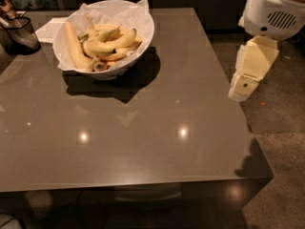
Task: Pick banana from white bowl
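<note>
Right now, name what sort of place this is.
Probably a kitchen or break room: glossy table, white bowl of bananas, dark mesh basket. The end effector hangs beside the table.

We lose the white arm housing [276, 11] at the top edge, above the cream blocky gripper [239, 88] right of the glossy brown table [143, 147]. The dark mesh basket [16, 32] is cropped far left. The round white paper-lined bowl [137, 56] hides the lower yellow bananas [109, 44].

The white bowl [137, 50] sits upright at the worktop's [143, 147] far-left end, with its crinkled paper lining [139, 7] poking over the rim. Yellow bananas [110, 43] are piled inside, and one long banana [75, 46] lies along the left wall. My pincer [237, 92] hangs off the right edge, well apart.
</note>
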